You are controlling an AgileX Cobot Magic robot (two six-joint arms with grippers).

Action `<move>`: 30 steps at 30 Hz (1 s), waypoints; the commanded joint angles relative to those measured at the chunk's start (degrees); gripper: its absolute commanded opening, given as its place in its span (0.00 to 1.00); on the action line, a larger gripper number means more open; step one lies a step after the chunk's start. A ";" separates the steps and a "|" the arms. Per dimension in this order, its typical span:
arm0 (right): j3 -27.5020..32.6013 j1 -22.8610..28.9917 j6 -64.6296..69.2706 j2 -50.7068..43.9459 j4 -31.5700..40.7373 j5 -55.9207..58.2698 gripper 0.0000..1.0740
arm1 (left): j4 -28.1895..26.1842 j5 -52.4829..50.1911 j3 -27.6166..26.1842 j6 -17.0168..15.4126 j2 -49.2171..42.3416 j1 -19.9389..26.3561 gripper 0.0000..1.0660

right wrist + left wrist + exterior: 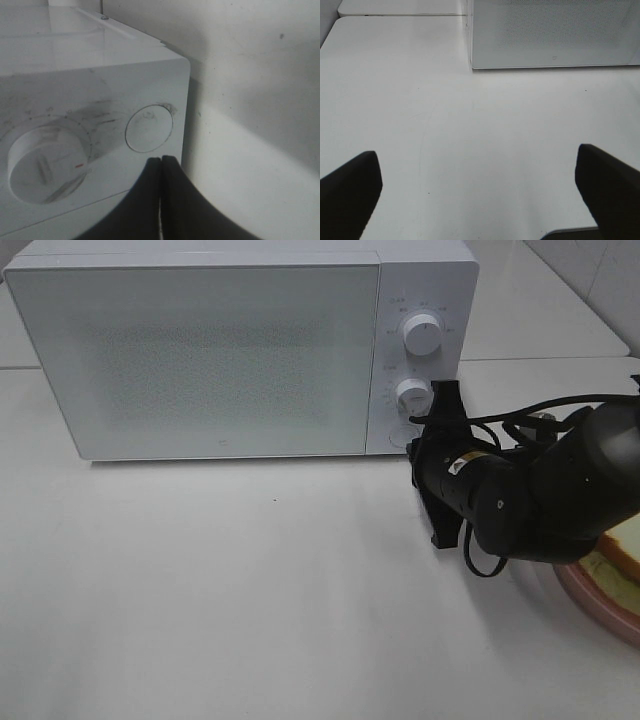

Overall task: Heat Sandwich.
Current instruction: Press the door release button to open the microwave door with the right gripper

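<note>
The sandwich shows only as a corner of white bread with tan crust at the right edge of the exterior high view, lying on a pink plate and mostly covered by my right arm. The white microwave stands at the back with its door closed. My right gripper is shut with nothing in it, its tips right at the round button on the lower corner of the control panel. My left gripper hangs open over bare table, facing the microwave.
Two dials sit above the button; the lower dial also shows in the right wrist view. The white table stretches in front of the microwave. A cable loops off the right arm.
</note>
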 commanded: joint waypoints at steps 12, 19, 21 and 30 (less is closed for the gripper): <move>-6.93 -3.61 0.52 5.50 -3.27 2.92 0.01 | -0.11 -0.86 0.11 0.11 -1.43 0.00 0.97; -9.63 -3.61 0.52 7.62 -3.72 3.15 0.02 | -0.06 -0.86 0.11 0.11 -1.43 0.00 0.97; -10.08 -3.61 0.46 7.91 -3.78 2.81 0.02 | -0.06 -0.86 0.11 0.11 -1.43 0.00 0.97; -11.92 -3.61 -2.69 8.77 -2.52 -0.69 0.02 | -0.06 -0.86 0.11 0.11 -1.43 0.00 0.97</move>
